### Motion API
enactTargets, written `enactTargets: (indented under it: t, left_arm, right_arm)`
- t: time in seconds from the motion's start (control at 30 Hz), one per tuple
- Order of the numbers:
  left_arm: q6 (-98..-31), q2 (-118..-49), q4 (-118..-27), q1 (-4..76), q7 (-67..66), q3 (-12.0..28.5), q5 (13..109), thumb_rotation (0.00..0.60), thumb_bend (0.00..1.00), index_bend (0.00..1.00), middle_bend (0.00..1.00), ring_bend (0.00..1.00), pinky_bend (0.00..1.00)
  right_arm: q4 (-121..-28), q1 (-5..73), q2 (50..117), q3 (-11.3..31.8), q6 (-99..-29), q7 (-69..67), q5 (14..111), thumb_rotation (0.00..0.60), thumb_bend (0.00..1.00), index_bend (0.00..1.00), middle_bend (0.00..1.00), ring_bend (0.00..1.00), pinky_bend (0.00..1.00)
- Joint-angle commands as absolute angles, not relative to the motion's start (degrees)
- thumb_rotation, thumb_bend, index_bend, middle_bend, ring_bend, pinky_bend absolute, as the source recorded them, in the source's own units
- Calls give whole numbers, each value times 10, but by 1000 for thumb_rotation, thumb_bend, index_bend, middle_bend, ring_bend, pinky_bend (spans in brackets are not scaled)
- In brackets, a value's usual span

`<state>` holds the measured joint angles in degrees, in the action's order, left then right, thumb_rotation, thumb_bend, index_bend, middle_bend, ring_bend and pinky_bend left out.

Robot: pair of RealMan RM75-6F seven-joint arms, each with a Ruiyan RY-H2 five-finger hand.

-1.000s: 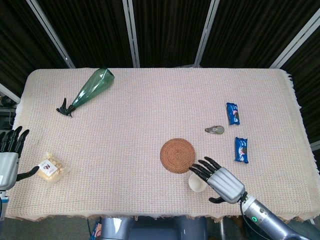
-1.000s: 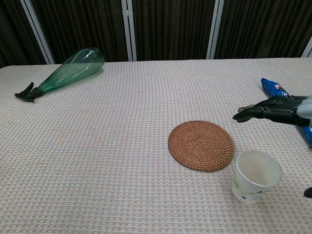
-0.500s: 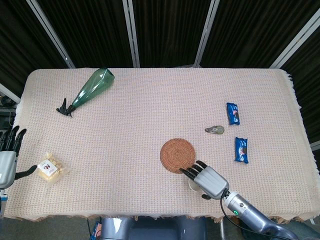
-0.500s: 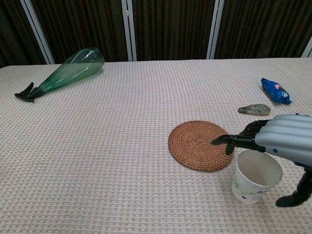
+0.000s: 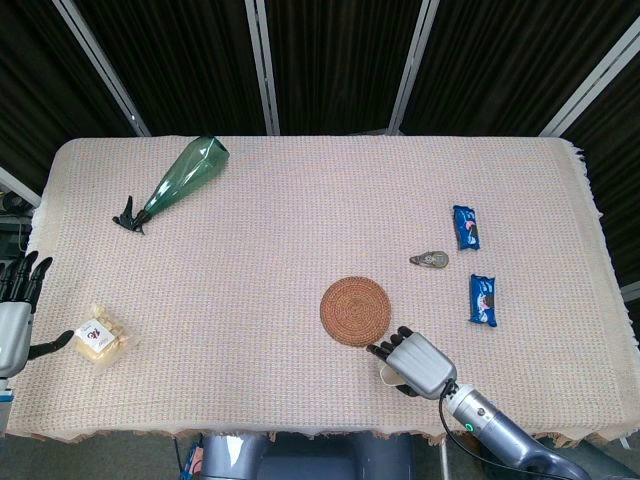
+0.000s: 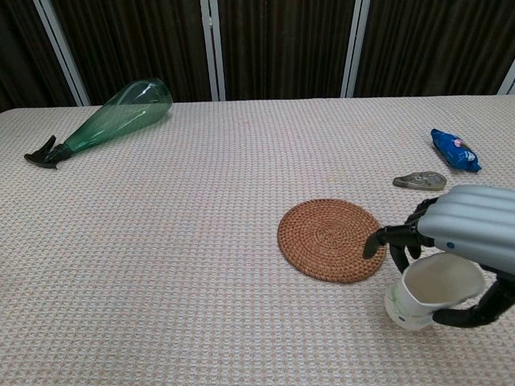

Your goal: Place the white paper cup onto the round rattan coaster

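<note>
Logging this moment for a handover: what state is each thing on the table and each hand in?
white paper cup: tilted, gripped by the right hand, beside the coaster.
right hand: fingers closed around the cup.
round rattan coaster: flat, bare.
green bottle: lying on its side.
left hand: off the table's edge, holding nothing.
blue packets: lying flat.

No lettering can be read anywhere. The blue snack packets (image 5: 466,227) near the bench's right edge and the small bag (image 5: 99,339) near its left edge carry print too small to make out.
</note>
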<state>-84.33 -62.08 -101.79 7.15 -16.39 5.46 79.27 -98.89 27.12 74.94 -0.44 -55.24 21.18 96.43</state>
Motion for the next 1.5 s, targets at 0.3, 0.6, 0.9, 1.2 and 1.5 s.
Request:
enactTargets:
  t: [0.3,0.6,0.9,1.2,1.5]
  left_arm:
    - [-838,-621,-1017,74,-166,56,785,600,0,0,0,0,0]
    - [-827,-616,-1014,79,-155,65,763,600,0,0,0,0,0]
    - [-819,-613,-1013,83,-149,67,752,600,0,0,0,0,0]
    - [-821,-612,-1016,82,-151,63,755,600,0,0,0,0,0]
    - [-822,-611,-1017,82,-148,62,756,600,0,0,0,0,0]
  right_arm:
    - [-1007,324,766,81,-521,251,869,600,180,234,429,391,319]
    - [-970,383,831,119,-478,388,732,600,198,234,428,388,319]
    - [-967,408,848,114,-493,447,642,600,197,233,426,377,319]
    - [-986,418,836,102,-516,446,623,600,0,0,64,153,296]
    - [-1069,396,787,102,-573,431,649,600,0,0,3,91,212]
